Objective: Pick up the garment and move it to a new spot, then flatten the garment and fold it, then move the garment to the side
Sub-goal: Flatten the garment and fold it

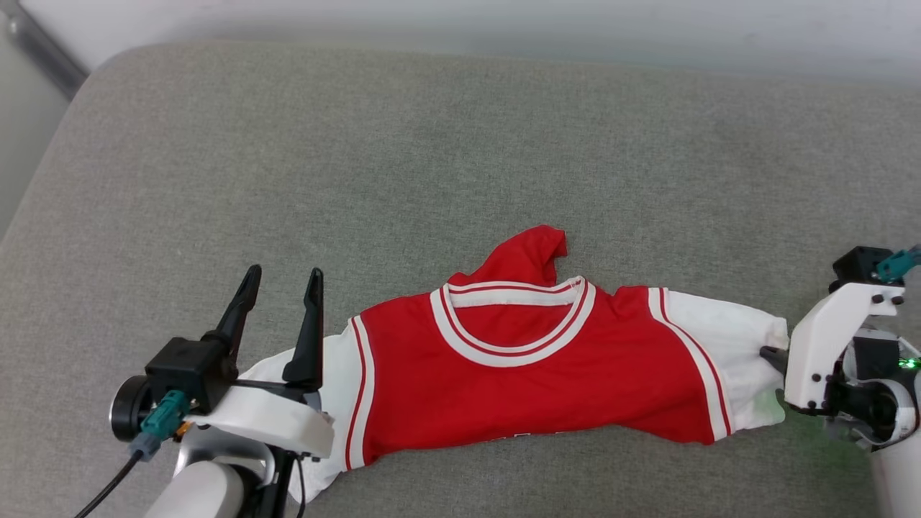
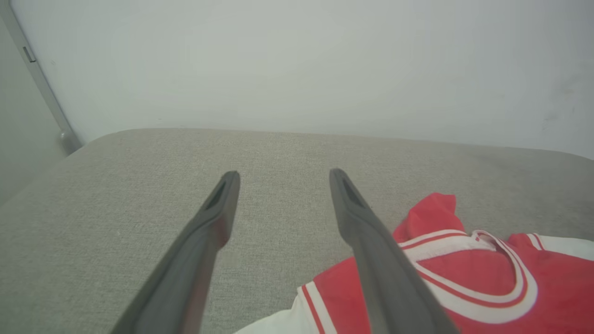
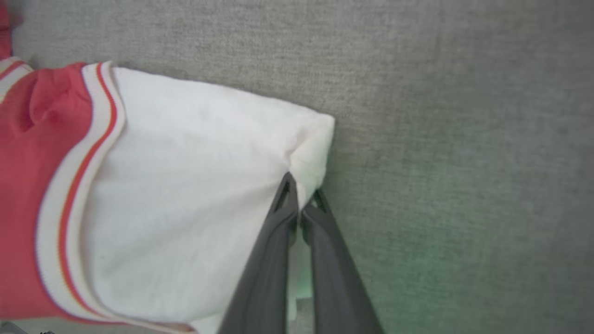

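While the right gripper (image 3: 300, 197) pinches the garment (image 1: 532, 374) at the cuff of its white sleeve, fingers nearly together on the cloth, the left gripper (image 1: 283, 277) hangs wide apart and empty above the opposite sleeve. The garment lies bunched, lower half tucked under, near the front edge of the grey cushion (image 1: 432, 144). This looks like the flattening step; next the left needs a matching pinch, then both pull outward

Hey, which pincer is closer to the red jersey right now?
Right. The right pincer is shut on the jersey, at its white sleeve cuff. The left pincer stands open by the other sleeve, fingers pointing away over the grey cushion, gripping nothing.
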Controlling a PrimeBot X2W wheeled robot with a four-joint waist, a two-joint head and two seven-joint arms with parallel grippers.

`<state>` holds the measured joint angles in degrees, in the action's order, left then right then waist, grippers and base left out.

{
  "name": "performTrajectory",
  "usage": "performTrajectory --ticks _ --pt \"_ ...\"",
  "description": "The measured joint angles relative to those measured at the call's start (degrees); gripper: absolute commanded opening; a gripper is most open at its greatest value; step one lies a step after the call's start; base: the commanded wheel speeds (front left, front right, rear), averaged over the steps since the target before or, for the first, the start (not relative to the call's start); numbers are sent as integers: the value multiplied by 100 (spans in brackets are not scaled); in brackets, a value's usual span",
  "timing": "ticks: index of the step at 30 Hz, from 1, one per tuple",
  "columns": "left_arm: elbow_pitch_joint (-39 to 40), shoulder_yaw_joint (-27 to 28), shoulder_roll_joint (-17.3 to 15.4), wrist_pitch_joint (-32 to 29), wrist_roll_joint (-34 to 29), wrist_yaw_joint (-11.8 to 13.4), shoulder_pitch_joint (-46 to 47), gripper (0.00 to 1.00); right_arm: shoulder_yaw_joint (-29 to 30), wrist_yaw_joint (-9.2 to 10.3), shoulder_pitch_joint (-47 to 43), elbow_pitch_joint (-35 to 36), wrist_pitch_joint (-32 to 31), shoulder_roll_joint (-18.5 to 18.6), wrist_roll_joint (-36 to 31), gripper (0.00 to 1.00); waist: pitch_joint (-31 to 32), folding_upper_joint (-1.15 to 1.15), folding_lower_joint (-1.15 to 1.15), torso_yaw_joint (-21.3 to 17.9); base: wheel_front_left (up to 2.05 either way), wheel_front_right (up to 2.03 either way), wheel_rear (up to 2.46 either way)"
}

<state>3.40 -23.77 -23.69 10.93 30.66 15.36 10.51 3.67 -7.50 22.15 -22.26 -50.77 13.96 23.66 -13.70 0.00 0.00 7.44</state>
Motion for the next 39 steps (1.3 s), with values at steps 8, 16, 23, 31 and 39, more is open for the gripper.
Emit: performTrajectory --ticks 8,16,23,31,39 --pt "-241 289 -453 -825 713 -240 -191 100 10 0 -93 588 444 134 97 0 341 0 0 -183 0 0 0" --pt "-892 333 -1077 -2603 1777 -704 -344 100 213 0 -598 1591 328 31 -51 0 445 0 0 -552 0 0 0" --pt "-1468 132 -1369 -3906 2345 -966 -265 100 226 0 -804 1981 248 -201 -71 0 187 0 0 -851 0 0 0" --pt "-1736 -25 -1281 -3838 2191 -1134 18 0 164 0 -840 2024 499 -245 -59 0 156 0 -1 -941 0 0 0" --pt "-1560 31 -1044 -2655 1417 -865 573 0 129 0 -748 1934 1054 -101 -203 0 570 0 0 -849 0 0 0"
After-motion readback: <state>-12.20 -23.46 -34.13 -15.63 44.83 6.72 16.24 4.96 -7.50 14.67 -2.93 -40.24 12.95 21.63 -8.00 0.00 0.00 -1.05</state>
